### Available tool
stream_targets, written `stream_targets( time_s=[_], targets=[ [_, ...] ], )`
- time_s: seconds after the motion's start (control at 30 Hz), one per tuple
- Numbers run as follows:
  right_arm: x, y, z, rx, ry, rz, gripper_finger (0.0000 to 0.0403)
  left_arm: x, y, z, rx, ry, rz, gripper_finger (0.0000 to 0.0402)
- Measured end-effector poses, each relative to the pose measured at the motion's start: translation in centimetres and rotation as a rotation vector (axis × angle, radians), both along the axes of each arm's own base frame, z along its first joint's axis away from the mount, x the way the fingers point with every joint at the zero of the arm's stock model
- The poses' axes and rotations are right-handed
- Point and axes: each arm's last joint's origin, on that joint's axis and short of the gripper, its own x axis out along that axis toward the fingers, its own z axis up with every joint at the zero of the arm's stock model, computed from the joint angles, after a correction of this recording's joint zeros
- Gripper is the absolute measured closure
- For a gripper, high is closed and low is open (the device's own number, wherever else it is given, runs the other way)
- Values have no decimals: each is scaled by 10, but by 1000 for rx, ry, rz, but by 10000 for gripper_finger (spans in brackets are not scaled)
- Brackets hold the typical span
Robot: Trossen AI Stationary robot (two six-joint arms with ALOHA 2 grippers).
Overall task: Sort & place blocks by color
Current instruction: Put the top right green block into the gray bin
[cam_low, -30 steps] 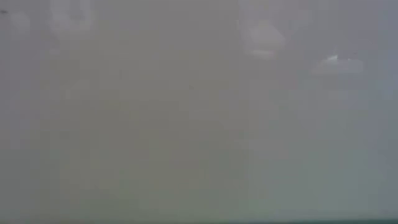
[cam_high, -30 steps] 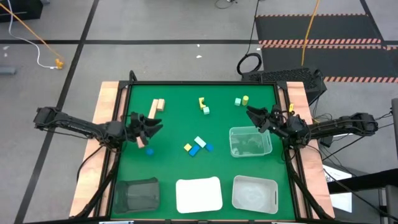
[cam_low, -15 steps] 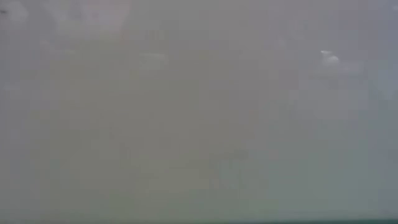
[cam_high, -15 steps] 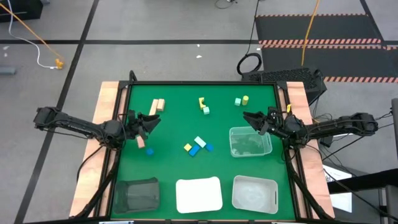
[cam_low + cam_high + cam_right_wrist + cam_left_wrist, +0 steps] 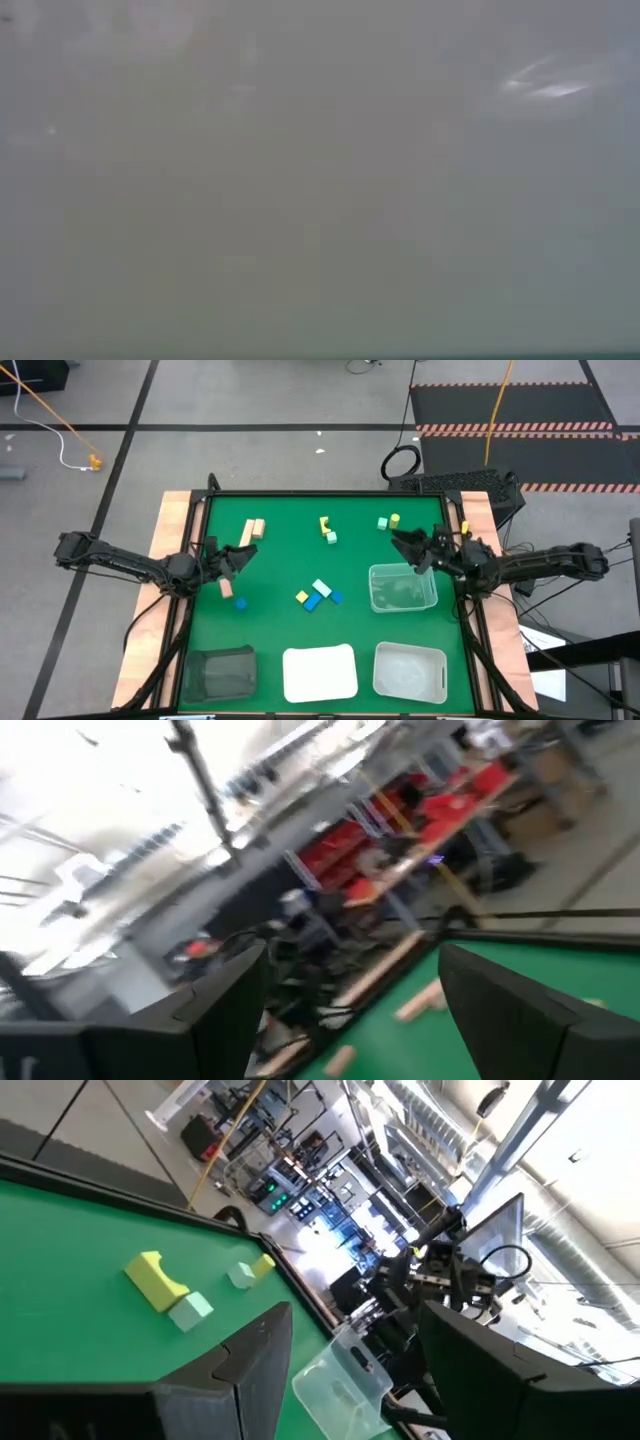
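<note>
**A:** Where do your pincers stand?

**B:** Your left pincer (image 5: 241,555) hangs over the left side of the desk (image 5: 285,565). Its fingers are apart, with nothing between them. Your right pincer (image 5: 401,542) is over the right side, spread wide and empty too.

**A:** And the blocks near each one?

**B:** On your left, the tan pair (image 5: 252,531) lies just past the fingertips, toward the far edge. A single tan block (image 5: 226,588) and a blue cube (image 5: 241,603) lie close by on the near side. On your right, the mint cube (image 5: 382,523) and the yellow cylinder (image 5: 395,519) sit just beyond the tips, and the clear bin (image 5: 430,600) is just on the near side.

**A:** The rest?

**B:** The yellow bar (image 5: 325,524) and the middle cluster (image 5: 318,595) lie between the two pincers, apart from both.
</note>
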Motion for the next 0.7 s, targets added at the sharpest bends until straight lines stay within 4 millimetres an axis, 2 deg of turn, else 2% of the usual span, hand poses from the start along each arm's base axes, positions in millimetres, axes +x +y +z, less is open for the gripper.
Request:
stream_targets(
  time_s=[0.13,0.27,0.43,0.6,0.7],
  targets=[
    [7,-11,8,2,198,-66,117,-2,1,8,5,-82,25,183],
    [9,-24,13,58,297,-142,117,-7,3,21,-31,-218,79,183],
    [8,-35,12,114,280,-201,117,-13,4,33,-72,-375,91,183],
    [8,-41,12,120,282,-234,117,-16,5,37,-101,-428,96,183],
    [8,-42,13,128,266,-242,117,-17,7,36,-137,-424,179,183]
  ],
)
